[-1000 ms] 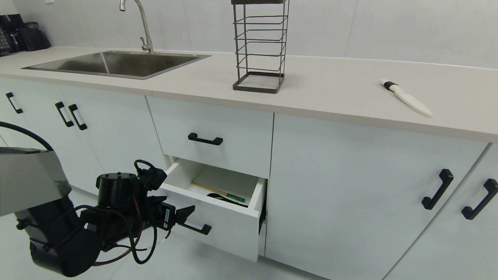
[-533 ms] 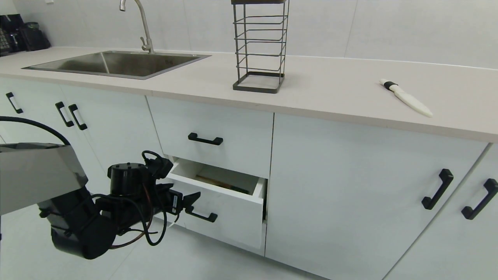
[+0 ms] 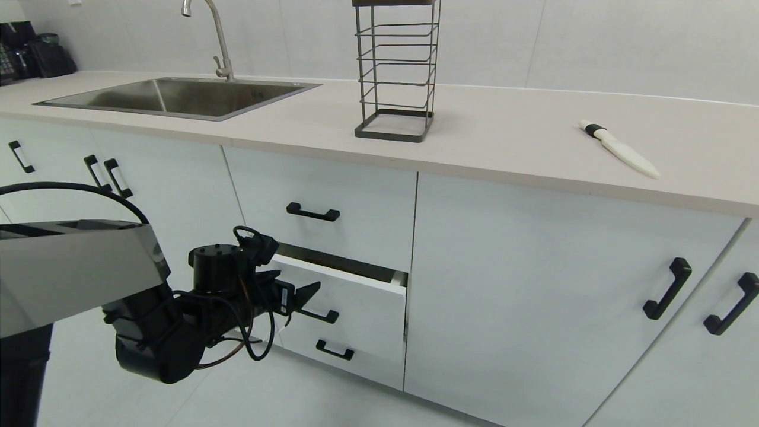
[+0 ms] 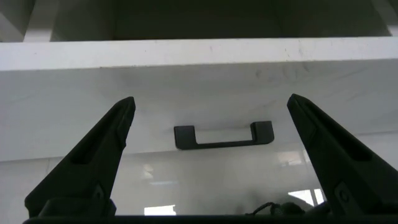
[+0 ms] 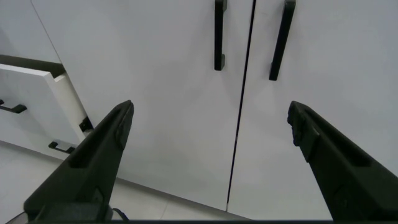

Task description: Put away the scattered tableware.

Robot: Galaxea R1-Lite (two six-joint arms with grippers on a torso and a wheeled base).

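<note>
from where i stand the knife (image 3: 619,149) lies flat on the matte beige counter (image 3: 504,136) out at 2 o'clock. it is smooth and white, tapering to a point, with a black band near its butt, and it is well apart from both arms. at 12 o'clock stands a tall dark wire rack (image 3: 396,71) and at 10 o'clock a brushed steel sink (image 3: 178,95). low at 8 o'clock the left gripper (image 3: 308,296) sits just in front of the glossy white drawer (image 3: 350,296), which is nearly shut with a thin dark slot along its top. the head view gives it side-on. the left wrist view looks straight between its black wedge-shaped fingers (image 4: 106,149), spread wide with nothing in them, the drawer's squared black handle (image 4: 222,135) beyond the gap. the right gripper (image 5: 209,111) is likewise wide apart and empty, facing flat white doors (image 5: 149,93) with long black bar pulls, the drawer's front jutting at 9 o'clock.
</note>
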